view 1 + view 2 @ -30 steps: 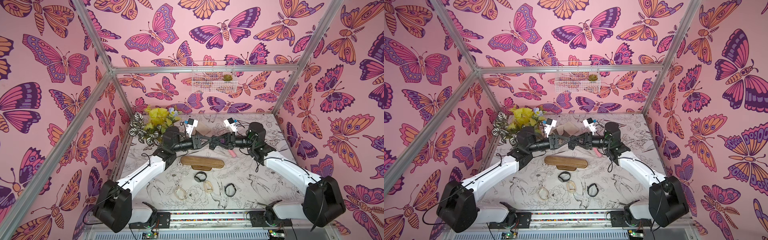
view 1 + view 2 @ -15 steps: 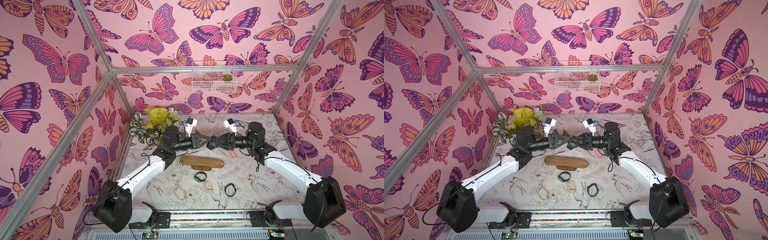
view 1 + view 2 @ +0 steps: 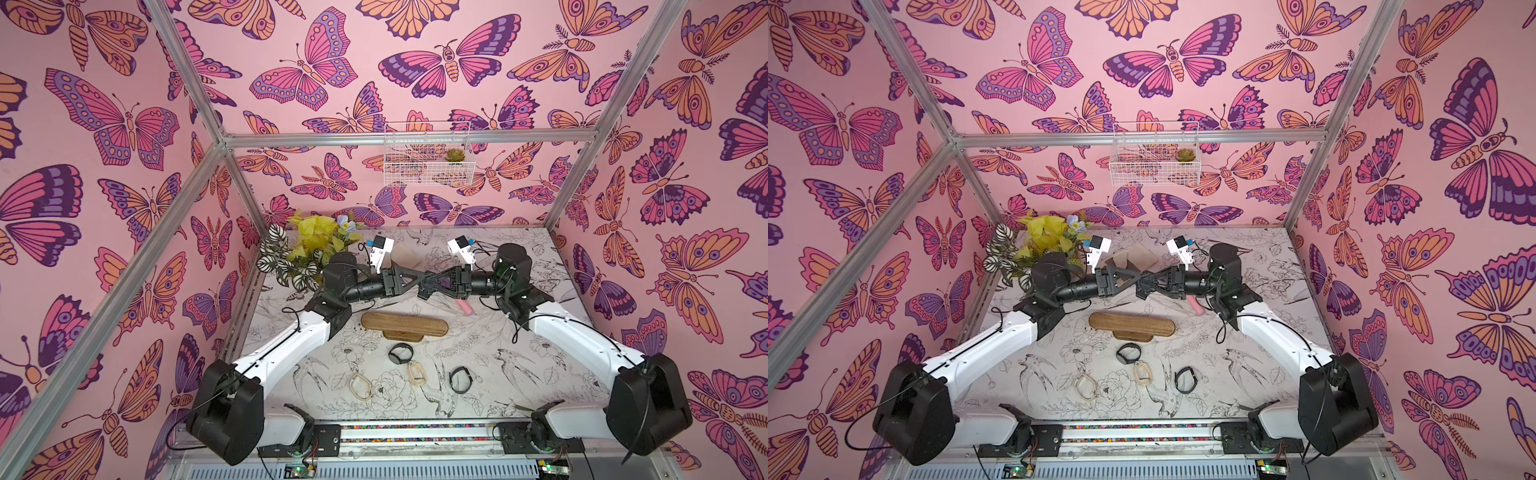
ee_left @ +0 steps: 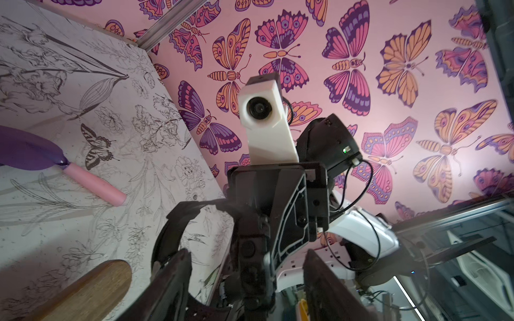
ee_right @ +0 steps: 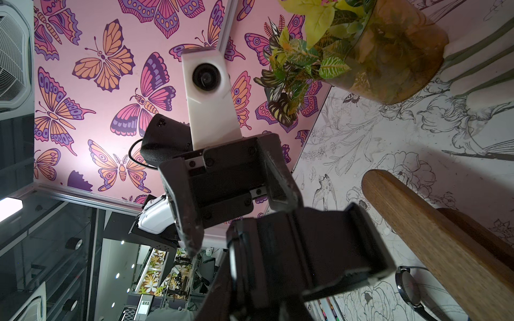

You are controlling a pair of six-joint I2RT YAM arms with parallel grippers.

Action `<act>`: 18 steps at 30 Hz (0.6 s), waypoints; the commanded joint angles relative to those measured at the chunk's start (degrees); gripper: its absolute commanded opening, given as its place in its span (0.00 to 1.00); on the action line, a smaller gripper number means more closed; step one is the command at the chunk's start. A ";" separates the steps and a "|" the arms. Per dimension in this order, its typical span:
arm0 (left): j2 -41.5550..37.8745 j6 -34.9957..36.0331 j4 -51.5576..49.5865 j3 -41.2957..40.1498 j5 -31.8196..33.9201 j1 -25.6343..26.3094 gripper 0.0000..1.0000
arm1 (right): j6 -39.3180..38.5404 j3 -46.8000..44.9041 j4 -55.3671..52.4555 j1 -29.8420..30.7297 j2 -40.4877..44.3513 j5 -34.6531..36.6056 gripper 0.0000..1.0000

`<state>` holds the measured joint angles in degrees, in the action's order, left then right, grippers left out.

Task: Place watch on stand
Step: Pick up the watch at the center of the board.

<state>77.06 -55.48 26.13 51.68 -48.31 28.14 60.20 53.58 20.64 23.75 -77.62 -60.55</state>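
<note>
Left gripper (image 5: 240, 222) spread wide, empty. Right gripper (image 3: 428, 286) pinches black watch (image 4: 186, 208) midair, 12 o'clock of stand (image 3: 404, 325) at table (image 3: 478, 365) centre. Wire basket (image 3: 428, 176) on back wall (image 3: 324, 124), 12 o'clock, holds succulent (image 3: 455, 154).

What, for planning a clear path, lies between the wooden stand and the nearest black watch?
Nothing; only bare tabletop separates stand and watch, in both top views.

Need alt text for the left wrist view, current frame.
Facing the camera, the right gripper clamps a black watch by its strap, while the left gripper is open, its fingers spread in the foreground. Also visible: one end of the wooden stand and a pink-and-purple object on the floral table.
</note>
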 commanded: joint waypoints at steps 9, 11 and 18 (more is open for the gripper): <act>-1.11 0.91 2.08 -1.34 -1.89 -0.37 0.38 | 0.15 3.24 -0.36 -0.10 -1.30 -2.71 0.18; -0.61 0.84 2.08 -1.02 -2.04 -0.28 0.36 | -0.53 3.64 -1.73 -0.10 -1.51 -2.81 0.18; 0.54 0.73 2.08 -0.14 -2.66 0.14 0.33 | -2.21 4.06 -4.20 -0.11 -1.63 -2.81 0.18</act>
<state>76.97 -55.37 27.03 50.74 -49.74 28.12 59.48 55.51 17.10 23.75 -78.87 -62.02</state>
